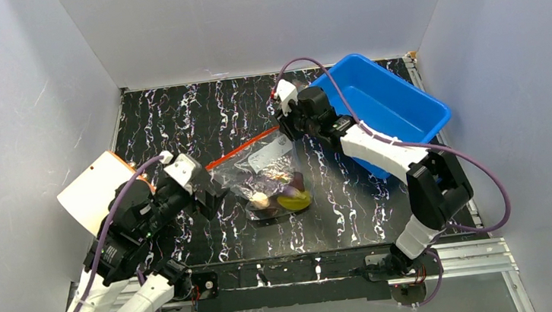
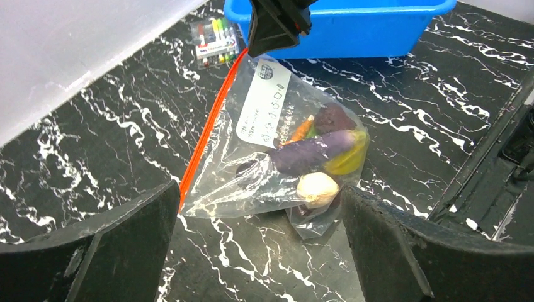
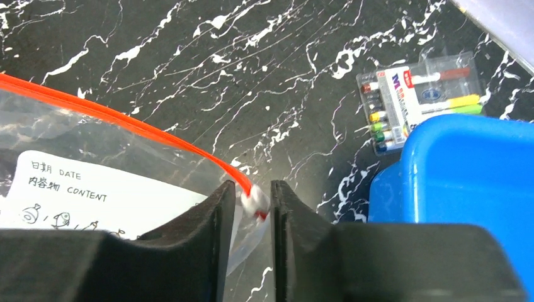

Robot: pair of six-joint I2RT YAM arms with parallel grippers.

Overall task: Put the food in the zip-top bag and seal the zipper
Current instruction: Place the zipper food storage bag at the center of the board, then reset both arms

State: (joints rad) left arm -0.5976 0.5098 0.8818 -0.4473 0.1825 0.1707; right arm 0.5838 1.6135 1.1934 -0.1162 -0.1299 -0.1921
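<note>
The clear zip-top bag [image 1: 271,179] lies on the black marble table with the food inside: purple eggplant [image 2: 312,152], beige piece [image 2: 317,187], yellow piece [image 2: 349,160], orange piece [image 2: 301,130] and a dark purple ball [image 2: 332,116]. Its red-orange zipper [image 2: 208,135] runs along the far-left edge. My right gripper [image 3: 255,204] is closed around the white slider at the zipper's far end [image 1: 280,130]. My left gripper [image 2: 258,251] is open and empty, just short of the bag's near end [image 1: 212,196].
A blue bin [image 1: 382,104] stands at the back right, right behind my right gripper. A small clear packet of colourful sticks [image 3: 419,100] lies beside the bin. A white and orange box [image 1: 96,188] sits at the left by my left arm.
</note>
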